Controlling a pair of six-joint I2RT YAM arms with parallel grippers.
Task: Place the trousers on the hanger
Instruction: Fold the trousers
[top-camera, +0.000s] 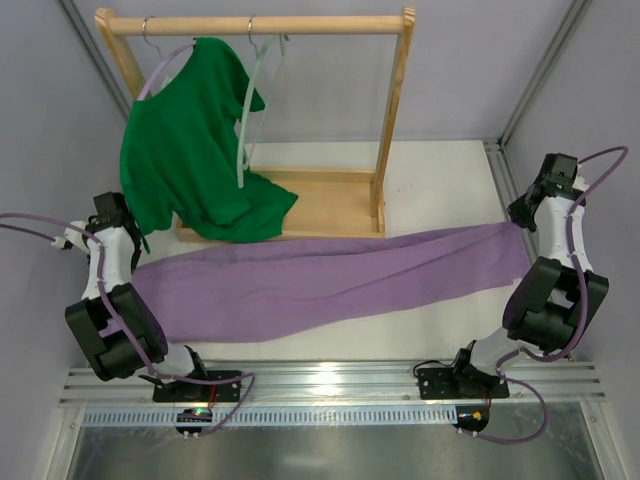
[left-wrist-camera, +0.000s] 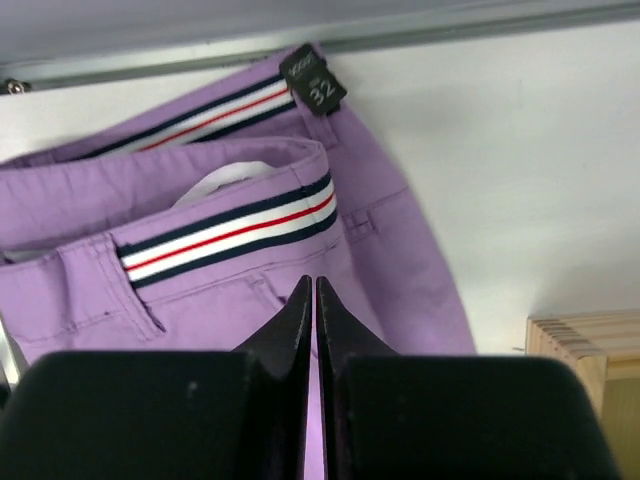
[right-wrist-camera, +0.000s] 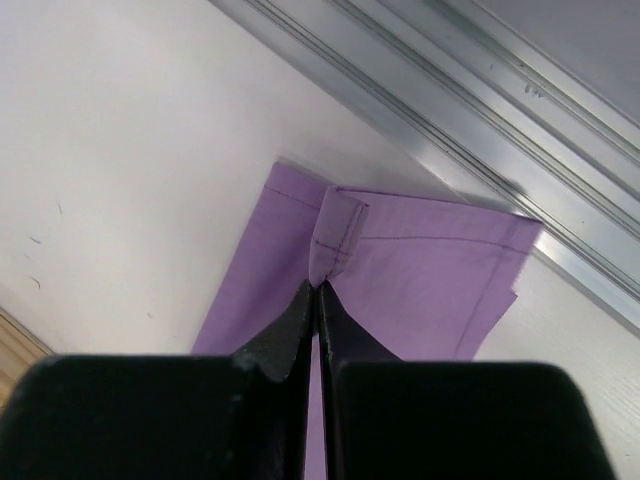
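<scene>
Left claw (left-wrist-camera: 312, 288) is shut above the trousers and right claw (right-wrist-camera: 318, 290) is clamping shut on them; best lifting both ends level, taut, toward the hanger (top-camera: 242, 150).

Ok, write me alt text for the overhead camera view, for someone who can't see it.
Lilac trousers lie stretched across the white table between two robot arms, the left arm at one end and the right arm at the other. Behind them a wooden rack holds a green T-shirt on one hanger, with an empty pale hanger beside it.
</scene>
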